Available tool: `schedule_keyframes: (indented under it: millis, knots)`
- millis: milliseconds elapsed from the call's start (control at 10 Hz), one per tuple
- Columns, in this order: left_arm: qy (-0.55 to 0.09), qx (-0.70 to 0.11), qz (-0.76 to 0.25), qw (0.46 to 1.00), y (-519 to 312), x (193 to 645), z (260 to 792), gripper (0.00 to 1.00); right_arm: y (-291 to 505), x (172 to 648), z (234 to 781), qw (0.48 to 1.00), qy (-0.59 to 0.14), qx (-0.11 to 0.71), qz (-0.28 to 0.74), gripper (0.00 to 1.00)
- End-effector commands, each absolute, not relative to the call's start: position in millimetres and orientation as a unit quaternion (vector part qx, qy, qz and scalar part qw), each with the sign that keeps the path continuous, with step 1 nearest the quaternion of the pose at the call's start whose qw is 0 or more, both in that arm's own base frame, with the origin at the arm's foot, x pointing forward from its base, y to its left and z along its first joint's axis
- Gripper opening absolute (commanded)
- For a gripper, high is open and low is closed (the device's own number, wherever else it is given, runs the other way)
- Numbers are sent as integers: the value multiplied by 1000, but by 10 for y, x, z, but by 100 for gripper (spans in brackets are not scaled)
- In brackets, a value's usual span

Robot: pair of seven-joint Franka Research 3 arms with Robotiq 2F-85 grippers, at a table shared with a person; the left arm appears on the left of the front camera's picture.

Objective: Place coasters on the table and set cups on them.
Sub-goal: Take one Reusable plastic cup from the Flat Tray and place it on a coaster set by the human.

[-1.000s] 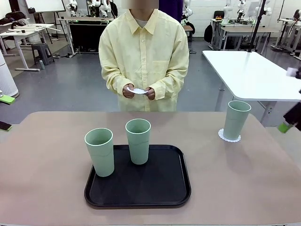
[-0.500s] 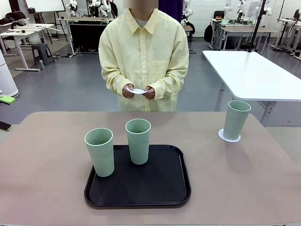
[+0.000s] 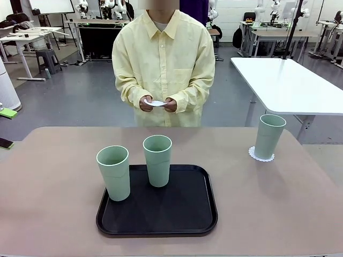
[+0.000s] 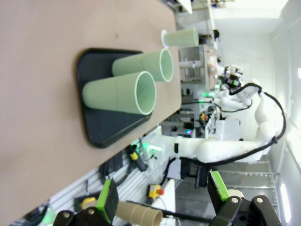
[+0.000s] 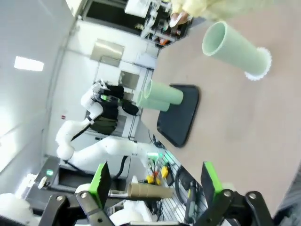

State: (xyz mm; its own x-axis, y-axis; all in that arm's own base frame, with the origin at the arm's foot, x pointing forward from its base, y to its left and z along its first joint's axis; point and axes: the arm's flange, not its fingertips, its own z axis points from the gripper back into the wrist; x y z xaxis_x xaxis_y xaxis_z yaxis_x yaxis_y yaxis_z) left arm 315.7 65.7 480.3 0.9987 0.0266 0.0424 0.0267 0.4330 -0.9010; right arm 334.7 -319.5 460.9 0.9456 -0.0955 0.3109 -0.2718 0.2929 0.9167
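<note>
My left gripper (image 4: 163, 200) is wide open and holds nothing. The big tan table (image 3: 48, 182) is in front of me. On it lies a black tray (image 3: 182, 214). The first cup (image 3: 113, 172) stands on the tray, close to its left rim and nearer to me. The second cup (image 3: 157, 159) stands on the tray too, a bit to the right and farther back, near the far rim. The two cups are close but not touching.

Behind the table stands a person in a yellow shirt. Both hands are up at the tummy, one hand (image 3: 146, 104) beside the other hand (image 3: 171, 105), and they pinch a thin white coaster (image 3: 156, 103) between them.

Far to the right, well apart from the tray, the third cup (image 3: 268, 135) stands upright on a lacy coaster (image 3: 261, 157) on the table. A white table (image 3: 284, 83) is behind it.

My right gripper (image 5: 155, 186) is wide open as well, with nothing in it.

A second ago my right gripper was at the right edge of the front view, near the third cup. It has pulled away from there. The cups, the tray and the person's hands have stayed where they were
</note>
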Motion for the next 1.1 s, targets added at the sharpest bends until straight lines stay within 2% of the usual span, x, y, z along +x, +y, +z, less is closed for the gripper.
schedule_keyframes:
  millis: [0,1000]
  knots:
    - [-32,-540,-6,841,664,3157,4810,100,-3419,3376,4682,801,-140,576,84,100]
    - [-32,-540,-6,841,664,3157,4810,100,-3485,3396,4604,799,-145,579,72,100]
